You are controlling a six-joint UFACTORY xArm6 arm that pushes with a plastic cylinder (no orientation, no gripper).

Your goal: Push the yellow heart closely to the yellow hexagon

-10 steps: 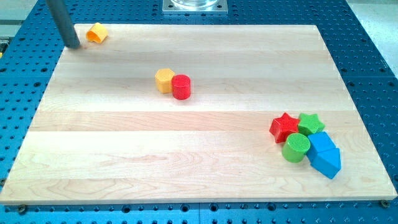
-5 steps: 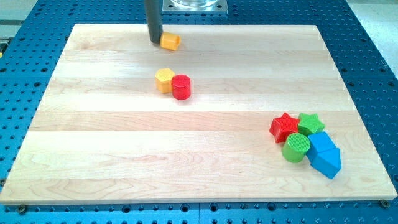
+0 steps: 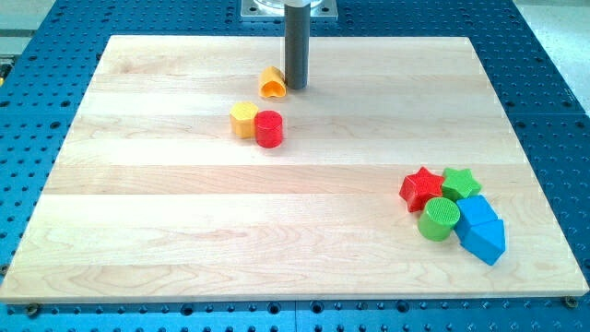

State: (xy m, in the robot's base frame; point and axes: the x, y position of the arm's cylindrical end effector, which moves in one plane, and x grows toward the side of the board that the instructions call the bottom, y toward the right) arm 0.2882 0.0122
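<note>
The yellow heart (image 3: 271,84) lies near the view's top centre of the wooden board (image 3: 184,212). The yellow hexagon (image 3: 243,119) sits just below and left of it, a small gap apart, touching a red cylinder (image 3: 269,128) on its right. My tip (image 3: 296,86) stands right next to the heart's right side, at about the heart's height in the view.
At the view's lower right is a cluster: a red star (image 3: 422,188), a green star (image 3: 460,183), a green cylinder (image 3: 439,219) and two blue blocks (image 3: 481,228). A metal mount (image 3: 288,9) sits beyond the board's top edge.
The heart has travelled from the top left corner rightward and then down toward the hexagon. My tip moved from the heart's left side across to its right side.
</note>
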